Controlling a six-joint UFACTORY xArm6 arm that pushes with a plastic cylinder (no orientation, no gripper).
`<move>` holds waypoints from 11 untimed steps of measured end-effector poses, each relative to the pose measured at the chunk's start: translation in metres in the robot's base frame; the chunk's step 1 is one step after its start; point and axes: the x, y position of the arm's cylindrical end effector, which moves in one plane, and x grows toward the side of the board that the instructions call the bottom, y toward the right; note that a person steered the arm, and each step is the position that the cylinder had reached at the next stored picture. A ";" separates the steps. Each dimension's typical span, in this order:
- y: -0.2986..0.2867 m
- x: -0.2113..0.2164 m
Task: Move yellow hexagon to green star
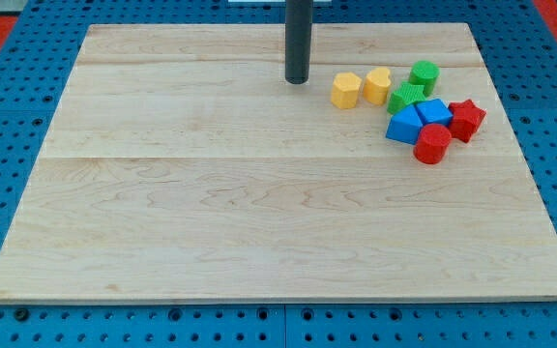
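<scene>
The yellow hexagon (346, 90) lies near the view's top right on the wooden board (259, 193). A yellow heart-like block (377, 84) sits just to its right. The green star (405, 96) lies right of that block, touching the cluster. My tip (297, 80) rests on the board a short way left of the yellow hexagon, with a small gap between them.
A green cylinder (424, 74) sits above the star. Two blue blocks (406, 126) (434, 110), a red cylinder (433, 144) and a red star (466, 118) are packed together right of and below the green star. Blue pegboard (8, 106) surrounds the board.
</scene>
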 end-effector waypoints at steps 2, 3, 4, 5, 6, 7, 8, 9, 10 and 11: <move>0.011 0.014; 0.011 0.037; 0.019 0.046; -0.019 0.042; -0.018 0.016; -0.003 -0.012; 0.018 -0.014; 0.021 -0.009; 0.032 0.008; 0.056 0.011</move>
